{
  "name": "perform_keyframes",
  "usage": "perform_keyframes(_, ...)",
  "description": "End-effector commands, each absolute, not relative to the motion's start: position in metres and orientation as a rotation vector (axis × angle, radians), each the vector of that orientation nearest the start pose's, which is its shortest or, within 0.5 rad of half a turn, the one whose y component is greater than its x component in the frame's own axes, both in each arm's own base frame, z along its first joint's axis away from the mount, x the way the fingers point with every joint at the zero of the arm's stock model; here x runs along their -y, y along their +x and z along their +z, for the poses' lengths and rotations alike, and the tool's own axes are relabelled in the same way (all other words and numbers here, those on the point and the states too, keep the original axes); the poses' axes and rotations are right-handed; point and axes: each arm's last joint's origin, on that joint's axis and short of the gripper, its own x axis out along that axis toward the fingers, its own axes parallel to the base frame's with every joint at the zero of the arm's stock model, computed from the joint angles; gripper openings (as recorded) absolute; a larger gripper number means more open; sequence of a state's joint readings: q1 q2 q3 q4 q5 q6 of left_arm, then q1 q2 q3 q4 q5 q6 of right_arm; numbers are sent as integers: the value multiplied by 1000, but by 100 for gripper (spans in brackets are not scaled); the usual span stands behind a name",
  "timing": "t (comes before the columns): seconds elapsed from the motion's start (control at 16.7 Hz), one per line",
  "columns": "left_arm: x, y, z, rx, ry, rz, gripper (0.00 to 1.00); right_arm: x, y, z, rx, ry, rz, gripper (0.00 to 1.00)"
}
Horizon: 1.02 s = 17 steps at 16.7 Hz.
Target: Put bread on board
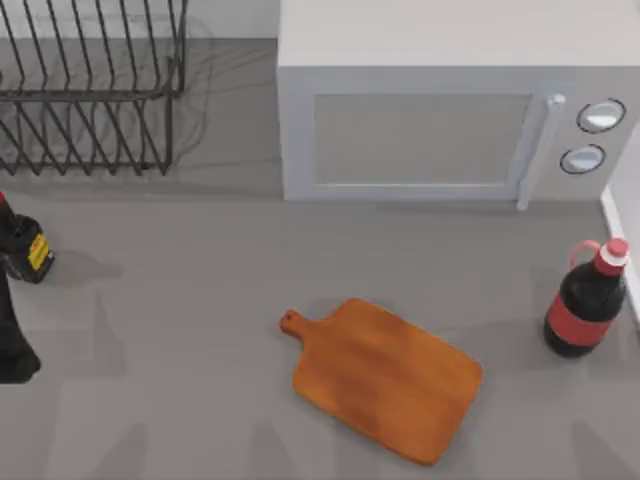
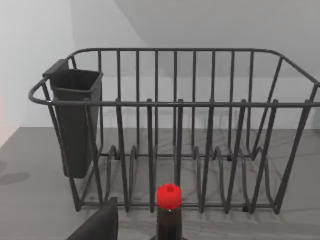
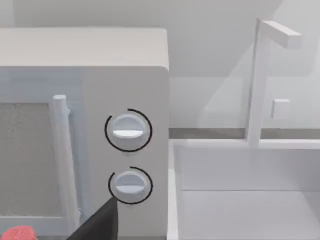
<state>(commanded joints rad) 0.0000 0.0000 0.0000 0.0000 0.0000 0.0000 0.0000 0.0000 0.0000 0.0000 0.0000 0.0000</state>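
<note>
Spreading under everything, the grey table (image 1: 180,300) carries a white microwave (image 1: 420,130) at the back, right of centre, with its door shut and two round dials (image 1: 600,115) stacked at its right end. A dark wire dish rack (image 1: 90,90) stands at the back left, and the left wrist view shows a dark cutlery cup (image 2: 75,120) hung on one end of it. A white sink (image 3: 240,200) with a tall faucet (image 3: 260,75) sits just beside the microwave on its dial side. The board (image 1: 385,380) lies flat on the table in front of the microwave, turned at an angle, with its knob handle (image 1: 292,322) pointing toward the back left and its top bare. A dark cola bottle (image 1: 583,305) with a red cap and red label stands upright near the table's right side, apart from the board. A smaller dark sauce bottle (image 1: 25,245) with a yellow label stands at the left side, in front of the rack. The left arm (image 1: 10,345) is at the left edge, just in front of that bottle, and a dark wedge of the left gripper (image 2: 97,225) shows beside its red cap. The right gripper (image 3: 97,225) shows as a similar wedge below the microwave's dials. I cannot tell how wide either gripper's jaws stand.
</note>
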Motion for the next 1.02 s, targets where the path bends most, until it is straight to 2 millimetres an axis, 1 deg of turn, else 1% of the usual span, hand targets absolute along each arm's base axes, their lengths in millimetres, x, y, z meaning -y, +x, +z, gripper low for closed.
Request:
perform_keyframes(0.18, 1, 106, 161, -12, 1, 2, 100, 1, 106, 160, 0, 0, 0, 100)
perform_keyframes(0.3, 0, 107, 169, -64, 7, 11, 100, 1, 106, 160, 0, 0, 0, 100)
perform_keyframes(0.48, -3, 112, 190, -206, 21, 31, 100, 1, 106, 160, 0, 0, 0, 100)
perform_keyframes(0.6, -7, 122, 208, -340, 29, 47, 100, 1, 106, 160, 0, 0, 0, 100)
perform_keyframes(0.72, -12, 141, 225, -506, 33, 63, 100, 1, 106, 160, 0, 0, 0, 100)
perform_keyframes(0.84, -21, 170, 234, -702, 28, 77, 100, 1, 106, 160, 0, 0, 0, 100)
perform_keyframes(0.9, -26, 186, 234, -804, 22, 83, 100, 1, 106, 160, 0, 0, 0, 100)
perform_keyframes(1.02, -38, 222, 229, -1004, 3, 93, 100, 1, 106, 160, 0, 0, 0, 100)
